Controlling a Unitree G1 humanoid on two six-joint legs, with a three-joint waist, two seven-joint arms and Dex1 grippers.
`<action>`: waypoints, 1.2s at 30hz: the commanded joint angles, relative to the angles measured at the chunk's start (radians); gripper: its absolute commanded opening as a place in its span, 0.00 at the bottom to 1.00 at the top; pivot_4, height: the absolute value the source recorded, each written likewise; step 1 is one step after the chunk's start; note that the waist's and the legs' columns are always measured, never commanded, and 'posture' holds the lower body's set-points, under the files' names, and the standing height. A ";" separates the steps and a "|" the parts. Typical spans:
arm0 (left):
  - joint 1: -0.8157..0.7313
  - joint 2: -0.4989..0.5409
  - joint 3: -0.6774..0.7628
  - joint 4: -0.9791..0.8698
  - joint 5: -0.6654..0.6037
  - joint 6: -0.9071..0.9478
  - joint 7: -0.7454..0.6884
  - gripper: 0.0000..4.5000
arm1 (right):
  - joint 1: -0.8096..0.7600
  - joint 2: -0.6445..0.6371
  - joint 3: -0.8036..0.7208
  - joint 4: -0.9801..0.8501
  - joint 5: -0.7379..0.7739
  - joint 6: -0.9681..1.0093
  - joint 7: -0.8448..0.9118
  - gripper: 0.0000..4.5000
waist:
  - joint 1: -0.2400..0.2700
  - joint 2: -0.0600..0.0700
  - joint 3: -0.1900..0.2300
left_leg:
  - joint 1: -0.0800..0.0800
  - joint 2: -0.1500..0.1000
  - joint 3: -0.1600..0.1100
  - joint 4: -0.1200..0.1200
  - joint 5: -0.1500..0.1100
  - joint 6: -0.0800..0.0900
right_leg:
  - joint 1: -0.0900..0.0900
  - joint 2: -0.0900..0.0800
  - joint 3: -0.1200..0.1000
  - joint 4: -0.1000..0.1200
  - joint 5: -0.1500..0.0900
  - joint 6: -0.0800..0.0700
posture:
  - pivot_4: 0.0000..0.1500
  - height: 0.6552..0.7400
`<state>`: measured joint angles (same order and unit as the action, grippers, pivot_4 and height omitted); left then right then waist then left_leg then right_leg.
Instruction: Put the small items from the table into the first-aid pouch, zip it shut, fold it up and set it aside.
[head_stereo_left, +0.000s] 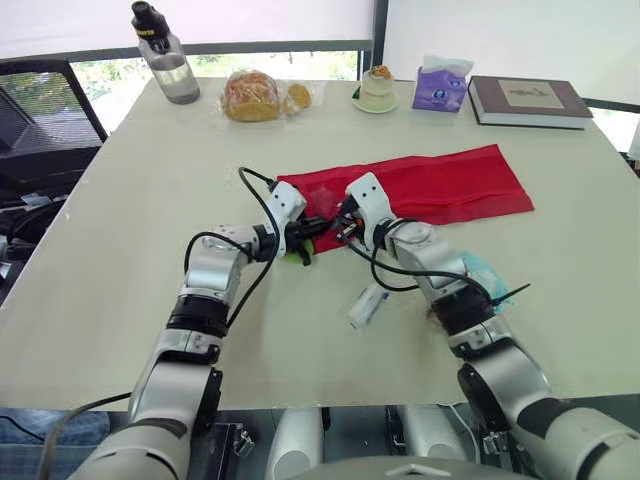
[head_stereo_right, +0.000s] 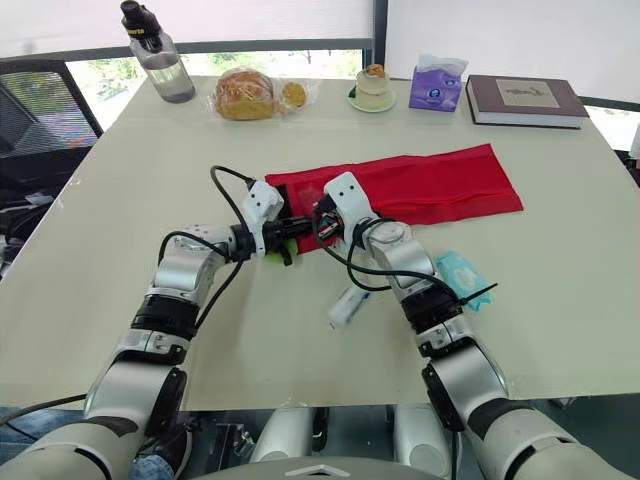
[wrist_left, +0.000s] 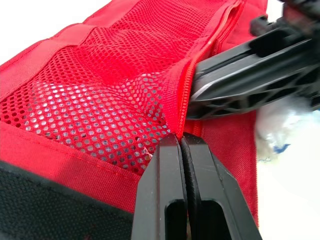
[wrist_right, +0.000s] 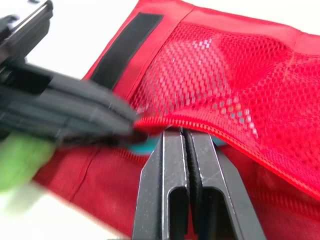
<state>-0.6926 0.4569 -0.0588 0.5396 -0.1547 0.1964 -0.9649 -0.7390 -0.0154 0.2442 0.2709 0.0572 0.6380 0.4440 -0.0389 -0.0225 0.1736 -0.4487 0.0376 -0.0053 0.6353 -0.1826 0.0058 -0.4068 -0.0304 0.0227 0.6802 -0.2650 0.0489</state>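
Observation:
The red first-aid pouch (head_stereo_left: 440, 185) lies unfolded and flat in the middle of the table. Both grippers meet at its left end. My left gripper (wrist_left: 182, 142) is shut, pinching the zipper edge of the red mesh pocket (wrist_left: 100, 100). My right gripper (wrist_right: 186, 134) is shut on the same zipper edge (wrist_right: 220, 131) from the other side. A green item (head_stereo_left: 297, 257) lies under the left gripper. A small white tube (head_stereo_left: 367, 305) and a teal packet (head_stereo_left: 478, 270) lie on the table nearer to me, by the right forearm.
Along the far edge stand a water bottle (head_stereo_left: 166, 58), bagged bread (head_stereo_left: 253, 96), a small dessert on a plate (head_stereo_left: 377, 89), a purple tissue pack (head_stereo_left: 441, 86) and a book (head_stereo_left: 527, 101). A black office chair (head_stereo_left: 40, 115) stands off the table's left.

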 joint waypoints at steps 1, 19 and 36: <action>-0.045 0.024 0.018 0.054 0.006 -0.047 -0.014 0.00 | 0.014 -0.021 0.006 -0.121 0.024 0.055 0.037 0.02 | -0.002 0.000 0.000 | 0.000 0.000 0.000 0.000 0.000 0.000 | 0.000 0.000 0.000 0.000 0.000 0.000 | 1.00 1.00; -0.064 0.165 -0.004 0.174 0.097 -0.222 -0.060 0.00 | 0.391 -0.263 -0.188 -0.711 0.211 -0.050 0.144 0.02 | -0.003 0.000 0.000 | 0.000 0.001 0.000 0.000 0.000 0.000 | 0.000 0.001 0.000 -0.001 0.000 0.000 | 1.00 1.00; -0.051 0.316 0.012 0.237 0.108 -0.263 -0.122 0.28 | 0.795 -0.401 -0.512 -1.133 0.592 -0.015 0.115 1.00 | 0.005 -0.001 0.000 | 0.000 0.002 0.002 0.001 0.000 0.000 | 0.000 0.001 0.002 0.000 0.000 0.000 | 1.00 1.00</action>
<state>-0.7407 0.7558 -0.0724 0.7784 -0.0400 -0.0685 -1.0838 0.0504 -0.4028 -0.2396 -0.8114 0.6063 0.6225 0.5602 -0.0342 -0.0231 0.1737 -0.4484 0.0394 -0.0035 0.6361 -0.1826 0.0056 -0.4070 -0.0293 0.0246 0.6799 -0.2653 0.0491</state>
